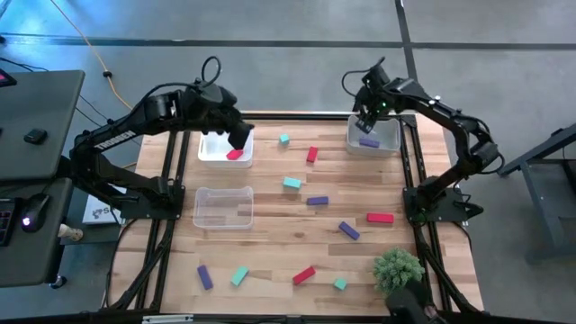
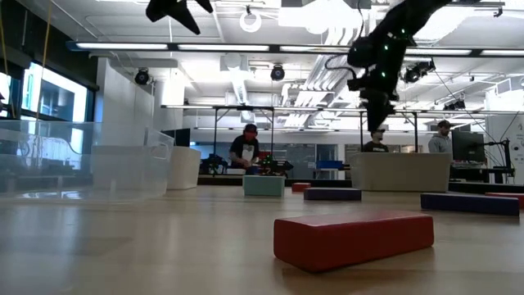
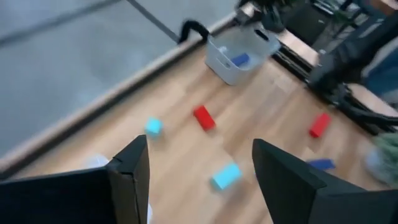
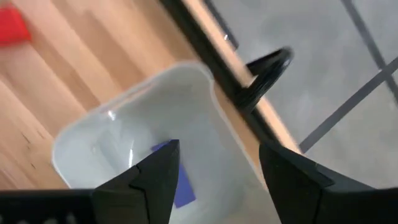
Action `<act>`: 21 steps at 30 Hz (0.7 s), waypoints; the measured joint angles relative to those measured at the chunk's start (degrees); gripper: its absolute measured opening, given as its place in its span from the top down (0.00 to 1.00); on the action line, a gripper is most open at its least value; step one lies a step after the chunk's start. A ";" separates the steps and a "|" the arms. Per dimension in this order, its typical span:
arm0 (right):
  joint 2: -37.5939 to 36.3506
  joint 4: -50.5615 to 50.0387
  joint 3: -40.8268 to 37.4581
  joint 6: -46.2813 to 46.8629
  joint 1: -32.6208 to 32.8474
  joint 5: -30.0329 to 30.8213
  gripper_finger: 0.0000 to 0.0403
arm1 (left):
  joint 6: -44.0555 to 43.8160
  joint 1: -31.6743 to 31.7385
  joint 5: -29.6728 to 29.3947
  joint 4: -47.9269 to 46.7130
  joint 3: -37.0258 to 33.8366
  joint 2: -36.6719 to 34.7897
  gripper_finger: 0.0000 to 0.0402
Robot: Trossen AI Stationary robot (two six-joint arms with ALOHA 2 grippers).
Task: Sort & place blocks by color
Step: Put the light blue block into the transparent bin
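Observation:
My left gripper (image 1: 239, 138) hangs open over the far-left clear bin (image 1: 212, 160), where a red block (image 1: 237, 155) lies. My right gripper (image 1: 366, 122) hangs open above the far-right clear bin (image 1: 389, 135). A purple block (image 4: 181, 184) lies on that bin's floor. Nothing is between the fingers of either gripper (image 3: 199, 168) (image 4: 217, 165). Loose red (image 1: 312, 154), teal (image 1: 292, 183) and purple (image 1: 317, 201) blocks lie flat across the wooden table. Among them are a red bar (image 2: 352, 238) near the front and a purple one (image 1: 348, 230).
A third clear bin (image 1: 224, 207) stands empty at the middle left. A green spiky plant ball (image 1: 398, 267) sits at the near right corner. More blocks lie along the near edge (image 1: 239, 276). People stand in the room beyond the table (image 2: 247, 152).

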 joint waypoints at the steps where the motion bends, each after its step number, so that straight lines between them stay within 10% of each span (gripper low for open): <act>1: 0.00 -0.50 1.38 0.31 0.00 -0.03 0.48 | -1.38 -0.43 0.40 -1.03 0.00 0.02 0.50; 21: -0.02 -12.22 15.60 10.77 0.02 -6.21 0.48 | -29.52 -19.97 -2.75 -8.33 -11.34 0.04 0.52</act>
